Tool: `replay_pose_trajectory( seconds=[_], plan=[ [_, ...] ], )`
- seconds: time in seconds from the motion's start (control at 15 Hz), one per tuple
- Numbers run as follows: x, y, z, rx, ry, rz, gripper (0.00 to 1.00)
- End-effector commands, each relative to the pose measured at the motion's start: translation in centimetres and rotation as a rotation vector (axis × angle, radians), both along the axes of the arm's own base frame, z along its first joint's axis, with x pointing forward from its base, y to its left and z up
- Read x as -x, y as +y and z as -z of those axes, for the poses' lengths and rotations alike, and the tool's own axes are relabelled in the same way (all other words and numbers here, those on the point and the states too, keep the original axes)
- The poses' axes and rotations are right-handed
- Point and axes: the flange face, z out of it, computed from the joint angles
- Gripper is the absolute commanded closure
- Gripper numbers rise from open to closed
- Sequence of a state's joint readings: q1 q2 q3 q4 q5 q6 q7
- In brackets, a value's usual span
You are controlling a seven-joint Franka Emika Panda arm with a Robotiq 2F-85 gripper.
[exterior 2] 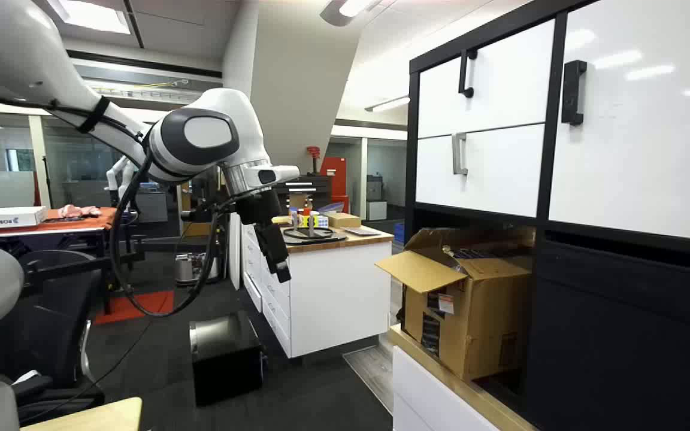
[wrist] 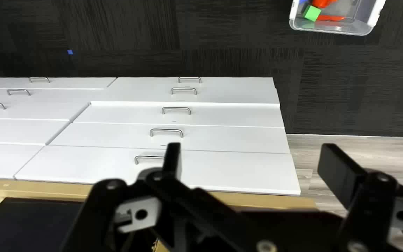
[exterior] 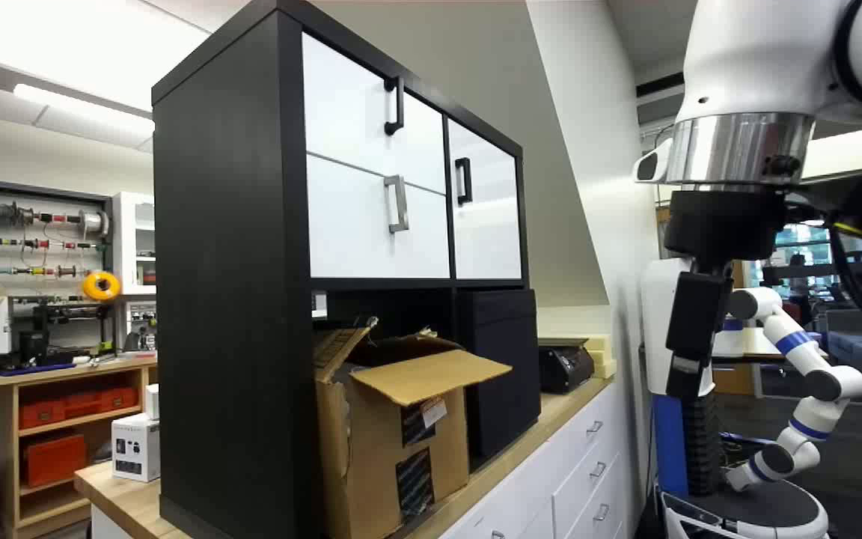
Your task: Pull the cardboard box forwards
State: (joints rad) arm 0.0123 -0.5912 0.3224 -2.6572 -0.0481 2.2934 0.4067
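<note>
The brown cardboard box (exterior: 382,449) stands in the lower compartment of the black cabinet, on the wooden counter. Its top flaps are open, and one flap sticks out toward the front. It also shows in an exterior view (exterior 2: 471,317), with dark tape and a small white label on its front. My gripper (exterior: 687,378) hangs pointing down, apart from the box and out in front of the cabinet. It shows likewise in an exterior view (exterior 2: 283,276). In the wrist view the gripper (wrist: 252,150) is open, with nothing between its fingers. Most of the box is hidden there.
The black cabinet (exterior: 225,299) has white doors with protruding handles above the box. A black bin (exterior 2: 626,335) fills the compartment beside the box. White drawers (wrist: 222,138) with metal handles lie below the wooden counter edge (exterior: 509,445). A small white box (exterior: 135,447) stands behind the cabinet.
</note>
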Motion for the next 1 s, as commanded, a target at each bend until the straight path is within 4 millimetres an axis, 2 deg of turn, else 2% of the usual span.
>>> replay_pose_trajectory(
  seconds=[0.0,0.53,0.93],
  plan=[
    [0.0,0.0,-0.1,0.000,0.001,0.000,0.00],
    [-0.5,-0.2,0.1,0.011,0.003,-0.004,0.00],
    [-3.7,-1.8,0.9,0.030,0.005,-0.067,0.00]
  ],
)
